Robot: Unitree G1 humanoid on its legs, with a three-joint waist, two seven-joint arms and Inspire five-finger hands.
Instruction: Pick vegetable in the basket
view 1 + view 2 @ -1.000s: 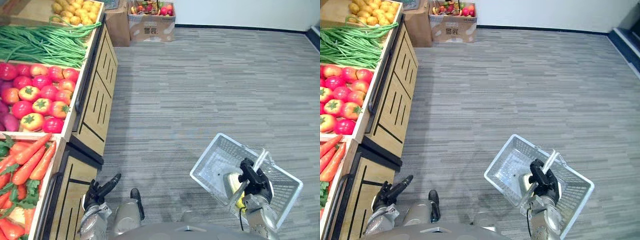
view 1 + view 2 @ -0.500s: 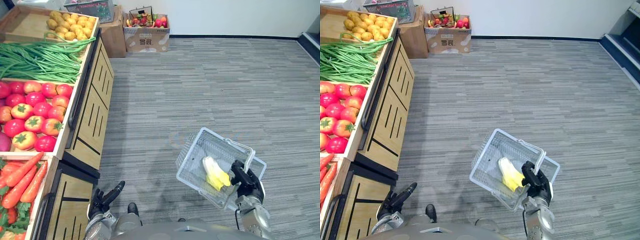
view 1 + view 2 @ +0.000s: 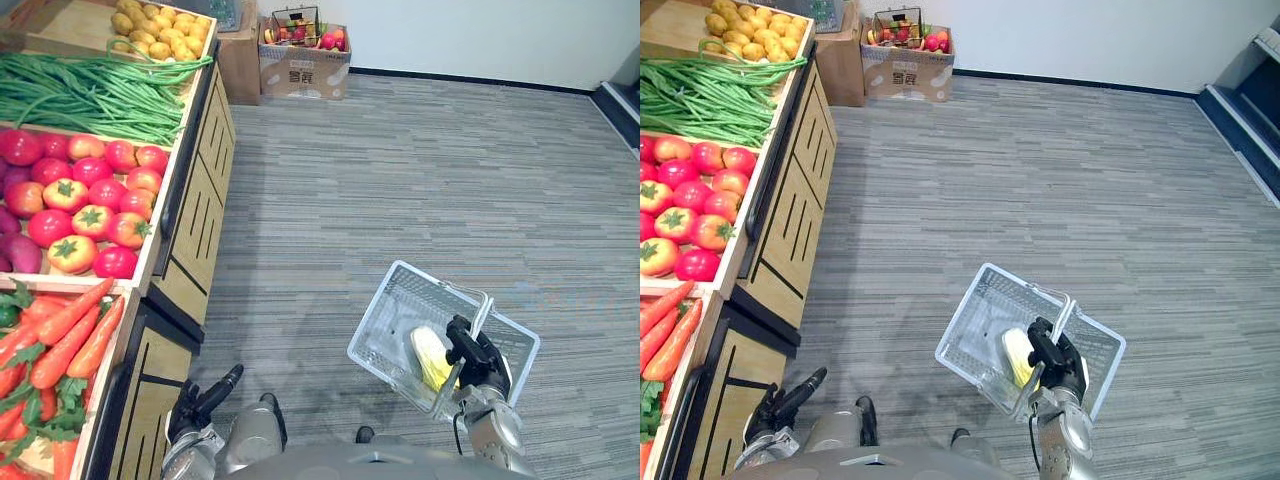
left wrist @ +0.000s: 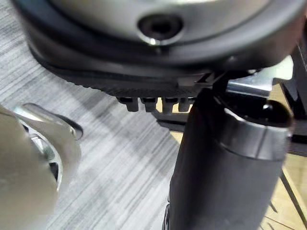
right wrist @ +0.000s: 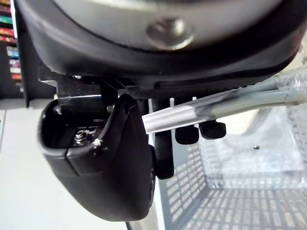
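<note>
The right hand (image 3: 478, 356) grips the handle (image 5: 240, 103) of the basket (image 3: 390, 315), a yellowish vegetable (image 3: 430, 354) lying inside; the left hand (image 3: 205, 393) hangs low, fingers straight, holding nothing.

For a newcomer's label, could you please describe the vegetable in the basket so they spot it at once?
Right of the wooden produce stand, over the grey floor, the right hand holds a white plastic basket by its handle. Inside lies a pale yellow-green leafy vegetable, the only item seen there, unlike the red, orange and green produce on the stand.
</note>
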